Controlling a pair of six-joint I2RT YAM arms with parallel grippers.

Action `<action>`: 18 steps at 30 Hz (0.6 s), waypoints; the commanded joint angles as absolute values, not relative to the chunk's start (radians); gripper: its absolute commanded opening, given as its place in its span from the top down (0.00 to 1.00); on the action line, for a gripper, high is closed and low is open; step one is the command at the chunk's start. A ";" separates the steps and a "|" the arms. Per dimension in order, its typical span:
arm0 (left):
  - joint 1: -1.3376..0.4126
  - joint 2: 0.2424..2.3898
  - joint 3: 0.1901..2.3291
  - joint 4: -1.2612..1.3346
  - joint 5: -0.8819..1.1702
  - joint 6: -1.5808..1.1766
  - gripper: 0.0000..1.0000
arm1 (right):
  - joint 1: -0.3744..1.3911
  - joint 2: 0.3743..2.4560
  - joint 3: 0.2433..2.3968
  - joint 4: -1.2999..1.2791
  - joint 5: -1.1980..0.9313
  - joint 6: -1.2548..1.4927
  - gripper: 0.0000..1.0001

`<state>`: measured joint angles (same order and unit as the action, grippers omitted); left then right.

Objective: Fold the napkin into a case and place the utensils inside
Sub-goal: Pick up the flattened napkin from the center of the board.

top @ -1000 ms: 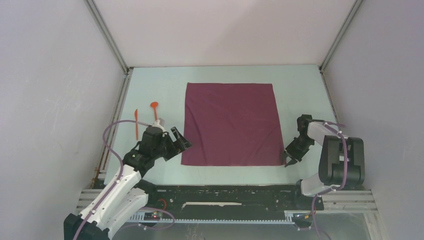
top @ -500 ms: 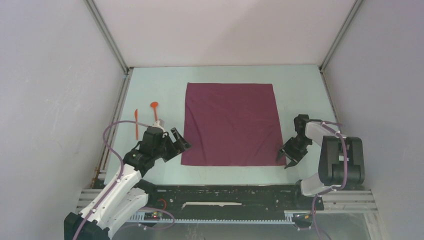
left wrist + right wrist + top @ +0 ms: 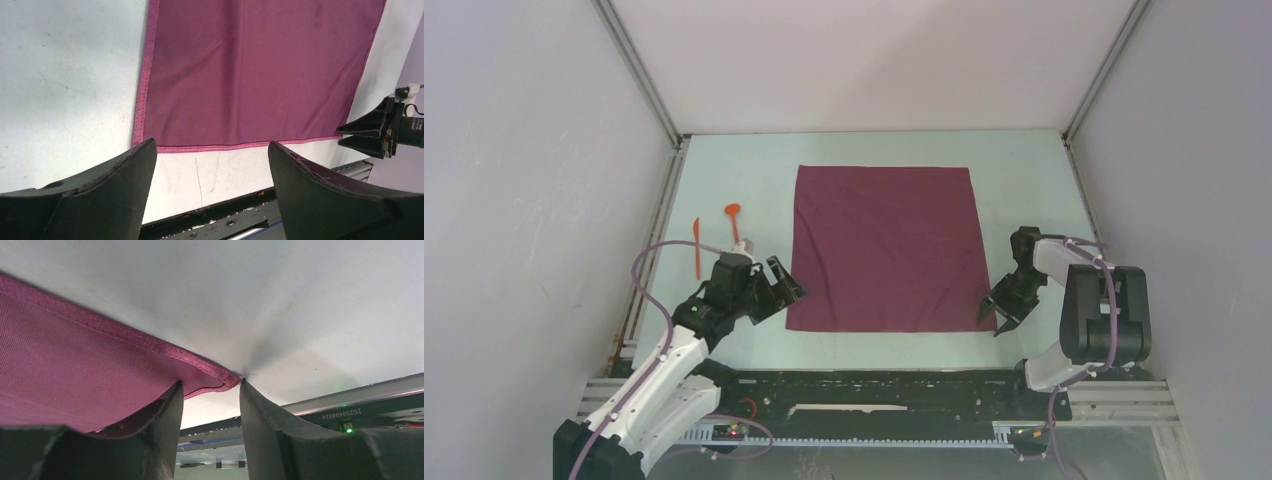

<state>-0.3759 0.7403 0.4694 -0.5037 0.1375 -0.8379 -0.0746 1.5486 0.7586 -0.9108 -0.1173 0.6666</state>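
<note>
Napkin (image 3: 884,245): flat, unfolded square at centre of table (image 3: 1024,170). Near-right corner tip sits in gap betw. fingers of right gripper (image 3: 997,316); jaws apart, not clamped. Left gripper (image 3: 784,284): jaws wide apart, nothing held, just beside near-left corner. Utensils (image 3: 733,222): two orange pcs on table, left of napkin, beyond left gripper.

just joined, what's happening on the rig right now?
The maroon napkin lies flat and unfolded on the table. The right hand is at its near right corner, fingers apart with the corner between them, not clamped. The left hand hangs open by the near left corner, off the cloth. The two orange utensils lie left of the cloth.
</note>
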 commanded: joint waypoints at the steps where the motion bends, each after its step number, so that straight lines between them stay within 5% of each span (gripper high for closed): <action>1: -0.382 0.748 0.479 -0.483 0.140 -0.822 0.11 | -0.084 1.591 0.761 -0.812 0.081 0.659 0.48; 18: -0.383 0.736 0.471 -0.484 0.148 -0.827 0.11 | -0.066 1.631 0.779 -0.804 0.095 0.662 0.48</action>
<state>-0.3759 0.7479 0.4694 -0.5034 0.1387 -0.8379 -0.0696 1.5768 0.7933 -0.9371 -0.0731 0.6567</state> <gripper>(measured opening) 0.890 0.538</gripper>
